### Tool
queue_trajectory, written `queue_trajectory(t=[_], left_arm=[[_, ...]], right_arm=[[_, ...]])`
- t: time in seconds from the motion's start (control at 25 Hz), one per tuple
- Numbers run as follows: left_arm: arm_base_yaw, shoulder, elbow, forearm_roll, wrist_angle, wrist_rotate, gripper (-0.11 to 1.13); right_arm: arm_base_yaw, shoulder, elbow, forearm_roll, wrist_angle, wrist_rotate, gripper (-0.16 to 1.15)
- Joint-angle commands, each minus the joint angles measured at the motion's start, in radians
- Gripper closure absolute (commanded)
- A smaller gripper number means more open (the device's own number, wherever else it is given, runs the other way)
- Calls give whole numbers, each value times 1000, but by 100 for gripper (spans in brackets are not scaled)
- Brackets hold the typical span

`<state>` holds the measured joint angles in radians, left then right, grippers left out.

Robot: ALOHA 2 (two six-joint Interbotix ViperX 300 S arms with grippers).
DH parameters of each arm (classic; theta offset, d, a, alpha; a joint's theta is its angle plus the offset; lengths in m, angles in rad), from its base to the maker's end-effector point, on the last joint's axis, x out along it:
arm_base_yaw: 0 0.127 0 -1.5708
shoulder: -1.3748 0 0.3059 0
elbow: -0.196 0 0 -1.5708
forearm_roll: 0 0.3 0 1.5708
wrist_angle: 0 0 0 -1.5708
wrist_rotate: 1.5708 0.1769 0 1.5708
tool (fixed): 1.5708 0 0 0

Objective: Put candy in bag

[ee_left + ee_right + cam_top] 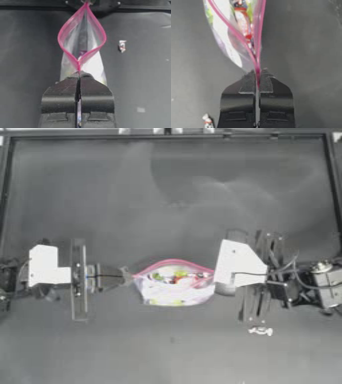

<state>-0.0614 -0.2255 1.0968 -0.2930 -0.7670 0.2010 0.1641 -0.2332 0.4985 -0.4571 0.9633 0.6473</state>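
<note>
The clear bag (172, 289) with its pink closure strip hangs between both grippers at mid table, its mouth spread into an open loop (81, 37). Colourful sweets show through it (239, 20). My left gripper (128, 276) is shut on the bag's left end (79, 75). My right gripper (215, 278) is shut on the pink strip at the bag's right end (258, 73). The candy (260, 330), a tiny whitish wrapped sweet, lies on the table in front of the right arm, apart from the bag (122, 46) (207, 121).
The dark table (167, 203) has a raised frame along its back and side edges. Cables and the right arm's wrist (324, 285) sit at the right edge.
</note>
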Motion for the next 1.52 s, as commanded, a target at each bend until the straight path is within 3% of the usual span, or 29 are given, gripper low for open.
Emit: queue_trajectory(t=[0.04, 1.2, 1.52], left_arm=[[3, -5, -17, 3, -5, 2, 90], [-11, 114, -44, 3, -12, -8, 90], [-25, 161, -54, 3, -15, -15, 90]], right_arm=[[-12, -32, 8, -2, -54, 2, 94], [-28, 15, 92, 8, -235, 35, 94], [-37, 54, 129, -6, -311, 84, 94]])
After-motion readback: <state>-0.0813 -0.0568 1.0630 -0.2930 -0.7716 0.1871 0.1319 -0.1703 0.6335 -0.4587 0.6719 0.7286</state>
